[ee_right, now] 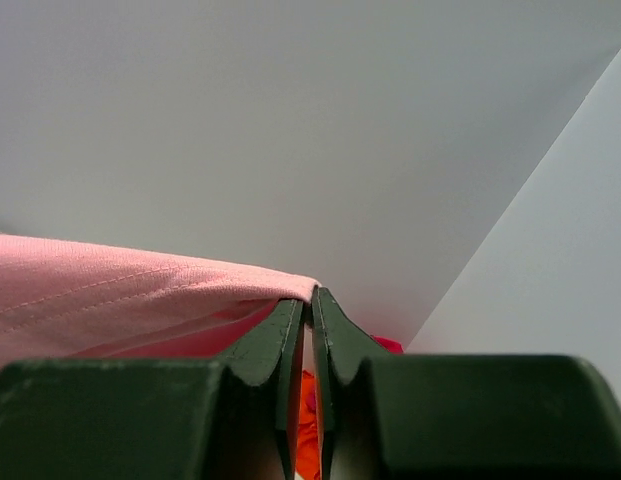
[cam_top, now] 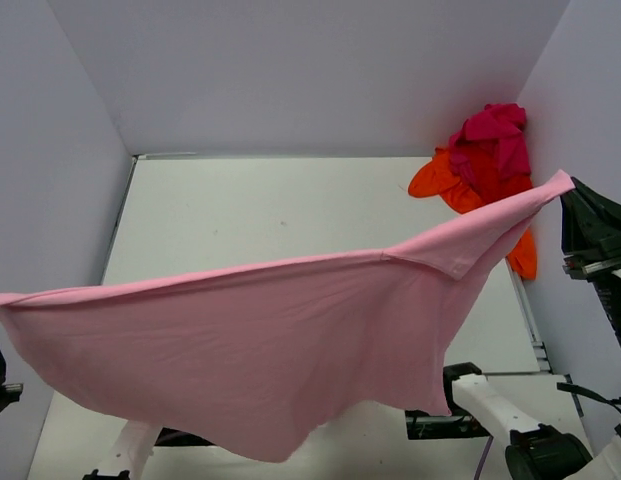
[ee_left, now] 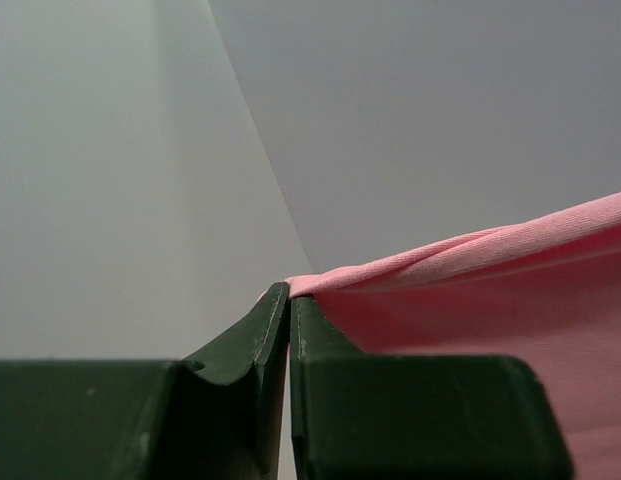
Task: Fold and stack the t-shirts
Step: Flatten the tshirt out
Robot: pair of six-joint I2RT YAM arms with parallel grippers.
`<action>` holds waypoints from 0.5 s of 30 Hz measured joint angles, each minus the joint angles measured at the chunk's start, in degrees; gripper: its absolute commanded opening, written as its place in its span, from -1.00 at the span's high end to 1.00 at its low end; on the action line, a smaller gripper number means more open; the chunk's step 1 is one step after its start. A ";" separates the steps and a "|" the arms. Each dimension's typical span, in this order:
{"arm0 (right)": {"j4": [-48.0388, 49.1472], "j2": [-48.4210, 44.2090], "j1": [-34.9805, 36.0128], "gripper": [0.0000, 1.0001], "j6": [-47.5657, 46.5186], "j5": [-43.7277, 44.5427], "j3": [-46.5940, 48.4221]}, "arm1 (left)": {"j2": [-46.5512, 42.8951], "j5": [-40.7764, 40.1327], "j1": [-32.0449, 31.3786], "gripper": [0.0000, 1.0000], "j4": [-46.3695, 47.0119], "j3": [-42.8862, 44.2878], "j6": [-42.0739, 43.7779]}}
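Top external view: a light pink, short-sleeved cloth t-shirt hangs spread wide in the air above the white table. Its upper edge makes a taut line from the picture's left edge up to the right pincer, whose dark fingers are pressed together on the cloth's right corner. Beyond that pincer, toward the table's far right corner, lies a crumpled heap of orange, red and magenta cloth t-shirts, partly hidden behind the pink cloth's raised corner. Left wrist view: the left pincer has its two dark green fingers closed on a corner of the pink t-shirt, which runs away to the right of the fingertips with its rolled edge uppermost; only pale wall lies ahead. Right wrist view: the right pincer's fingers pinch the opposite corner, and the pink cloth stretches off to their left with a stitched hem showing. Orange and red cloth of the heap shows below and just right of the fingertips.
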 measured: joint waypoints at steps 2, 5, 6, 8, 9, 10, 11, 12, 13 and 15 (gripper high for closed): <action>-0.37 0.47 -0.01 0.94 -0.79 0.04 -0.85 | 1.08 0.68 0.00 1.00 -0.48 -2.19 0.12; -0.72 2.03 0.01 0.97 -1.68 0.49 -2.32 | 4.52 1.50 0.00 1.00 -0.55 -5.64 0.43; -0.57 2.95 0.01 0.97 -1.96 0.90 -3.01 | 6.31 1.72 0.00 1.00 -0.48 -6.86 0.66; 0.04 5.35 -0.01 0.98 -2.41 2.00 -4.87 | 11.06 2.30 0.00 1.00 -0.26 -9.27 1.46; 0.25 6.85 -0.01 0.99 -2.57 2.51 -5.86 | 13.95 2.64 0.00 1.00 0.18 -10.82 1.92; 0.73 8.71 -0.01 0.99 -2.79 3.02 -7.11 | 17.05 2.93 0.00 1.00 0.75 -12.76 2.34; 1.21 10.70 -0.01 1.00 -3.00 3.48 -8.35 | 20.03 3.19 0.00 1.00 1.30 -14.75 2.79; 1.63 12.79 -0.01 1.00 -3.20 3.86 -9.53 | 22.81 3.43 0.00 1.00 1.79 -16.77 3.27; 2.29 14.94 -0.01 1.00 -3.44 4.23 -10.91 | 25.61 3.72 0.00 1.00 2.56 -18.86 3.73; 3.85 19.55 0.01 1.00 -3.90 4.92 -13.79 | 31.49 4.25 0.00 1.00 4.48 -23.17 4.67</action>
